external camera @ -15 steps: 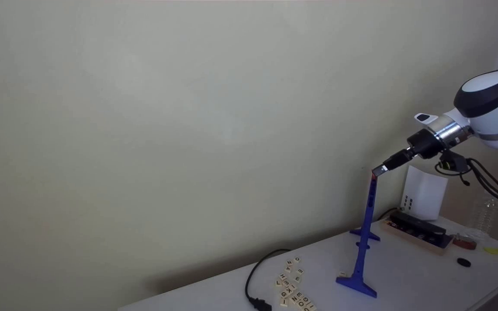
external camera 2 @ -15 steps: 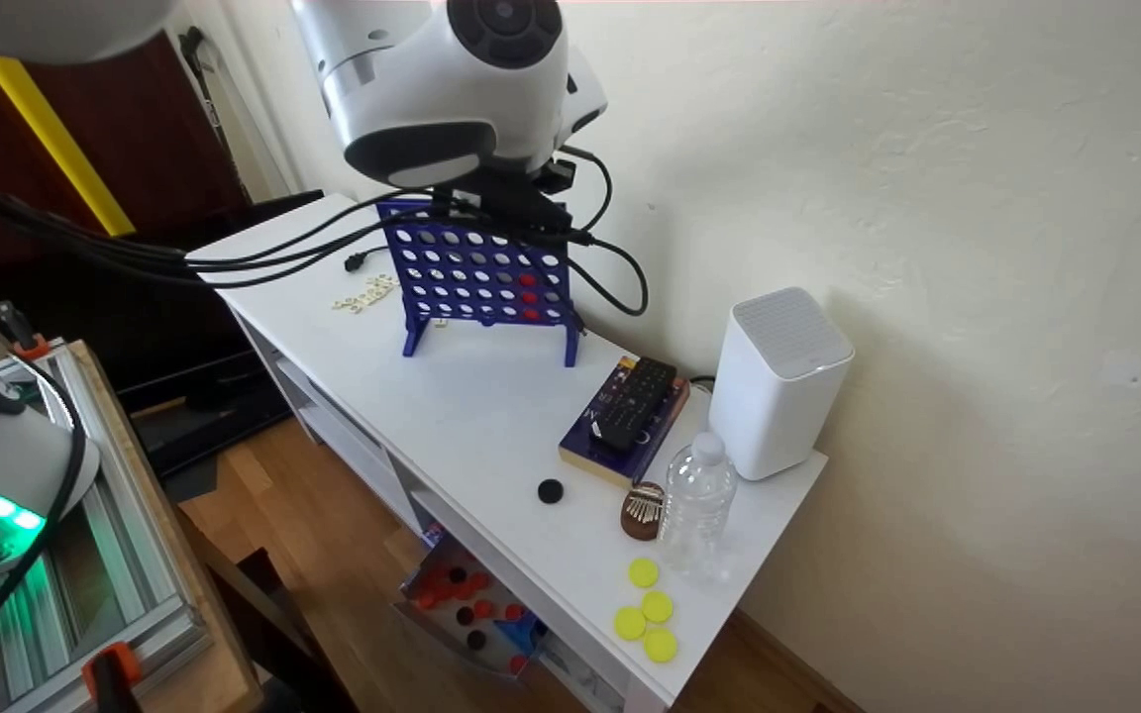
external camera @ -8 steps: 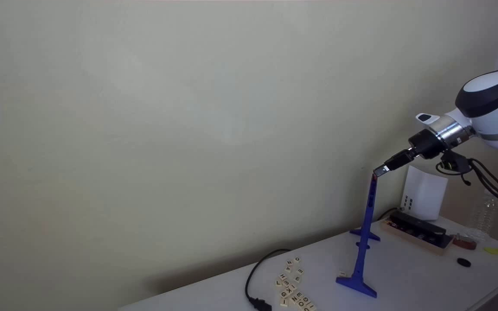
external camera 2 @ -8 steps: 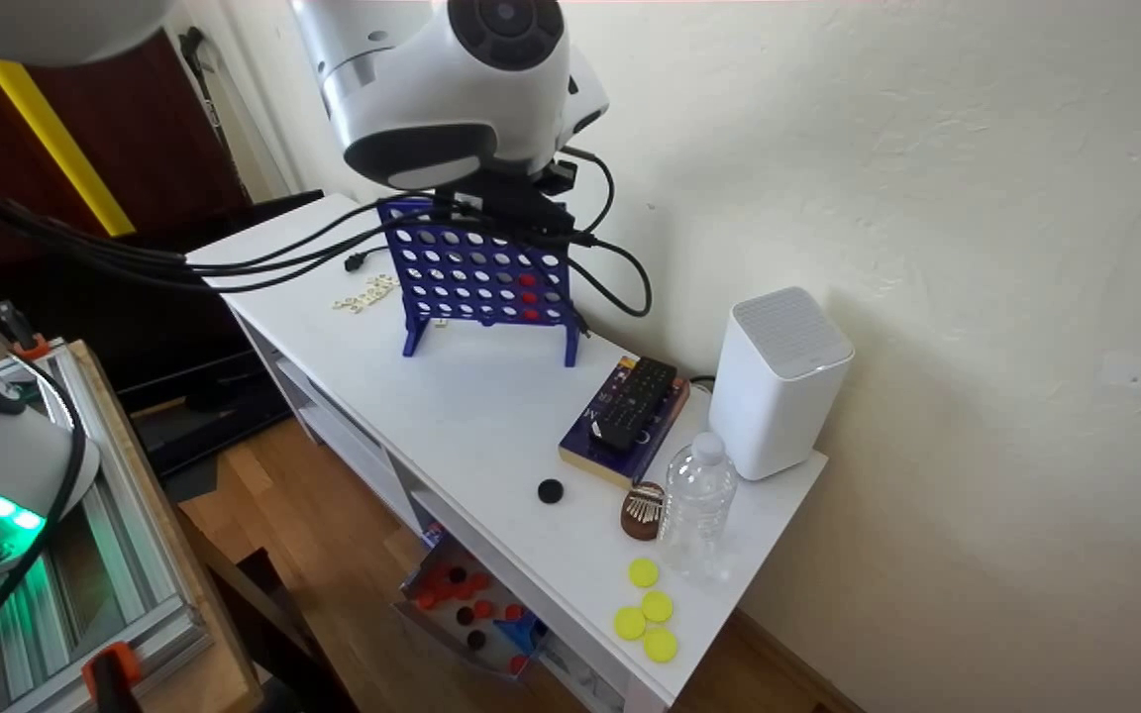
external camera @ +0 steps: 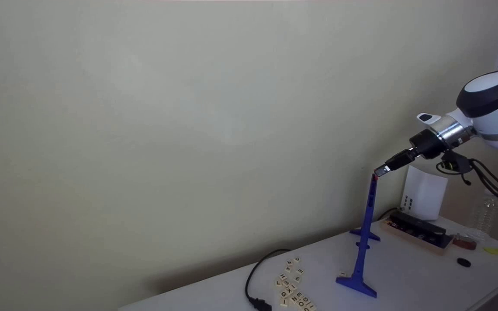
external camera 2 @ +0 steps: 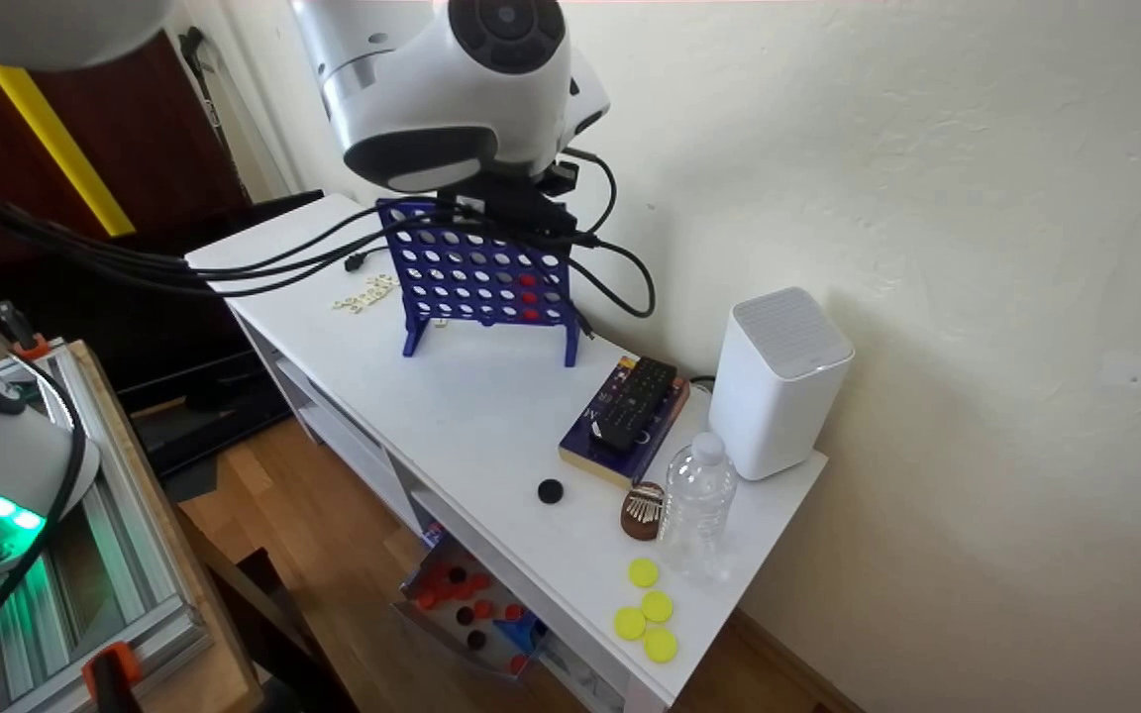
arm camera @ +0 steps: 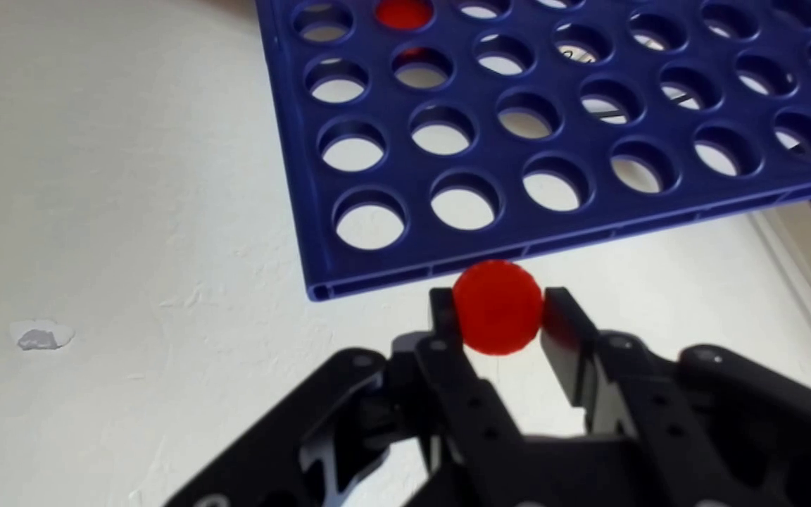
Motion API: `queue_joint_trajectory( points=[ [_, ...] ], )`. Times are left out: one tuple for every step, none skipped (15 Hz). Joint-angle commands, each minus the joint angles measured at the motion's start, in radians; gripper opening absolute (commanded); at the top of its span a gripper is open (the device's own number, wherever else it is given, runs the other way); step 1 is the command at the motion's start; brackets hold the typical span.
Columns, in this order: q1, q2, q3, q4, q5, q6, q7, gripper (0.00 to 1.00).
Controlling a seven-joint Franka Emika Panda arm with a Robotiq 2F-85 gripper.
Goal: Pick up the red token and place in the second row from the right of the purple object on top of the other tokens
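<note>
The purple object [arm camera: 391,260] is an upright blue-purple frame with round holes. It shows slim and edge-on in an exterior view [external camera: 365,229] and face-on in an exterior view [external camera 2: 481,259], with red tokens low in its second column from the right. My gripper [arm camera: 498,320] is shut on the red token [arm camera: 497,303], holding it by its sides. In the wrist view the token overlaps the frame's slotted top edge near the second slot from the left; I cannot tell whether it touches. In an exterior view my gripper [external camera: 381,170] is at the frame's top; the arm hides it in the other.
Letter tiles [external camera: 292,289] and a black cable [external camera: 249,276] lie beside the frame. A book with a remote [external camera 2: 635,401], a black token [external camera 2: 550,491], a thumb piano [external camera 2: 642,510], a bottle [external camera 2: 699,495], a white box [external camera 2: 778,381] and yellow tokens [external camera 2: 658,606] share the table.
My gripper has shifted very slightly to the right in the edge-on exterior view, still holding the token at the frame's top. The frame has not visibly moved.
</note>
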Motion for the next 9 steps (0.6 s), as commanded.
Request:
queue_joint_trajectory(
  points=[
    [-0.012, 0.022, 0.010, 0.001, 0.012, -0.012, -0.034, 0.10],
    [-0.011, 0.022, 0.008, 0.001, 0.011, -0.009, -0.036, 0.10],
    [-0.011, 0.024, 0.009, 0.002, 0.012, -0.009, -0.039, 0.10],
    [-0.011, 0.026, 0.009, 0.002, 0.012, -0.009, -0.043, 0.10],
    [-0.012, 0.027, 0.010, 0.002, 0.014, -0.010, -0.046, 0.10],
    [-0.014, 0.029, 0.011, 0.001, 0.013, -0.012, -0.050, 0.10],
    [-0.014, 0.030, 0.011, 0.000, 0.013, -0.010, -0.053, 0.10],
    [-0.015, 0.032, 0.010, -0.001, 0.012, -0.011, -0.056, 0.10],
    [-0.015, 0.035, 0.010, 0.000, 0.012, -0.011, -0.060, 0.10]
  ],
)
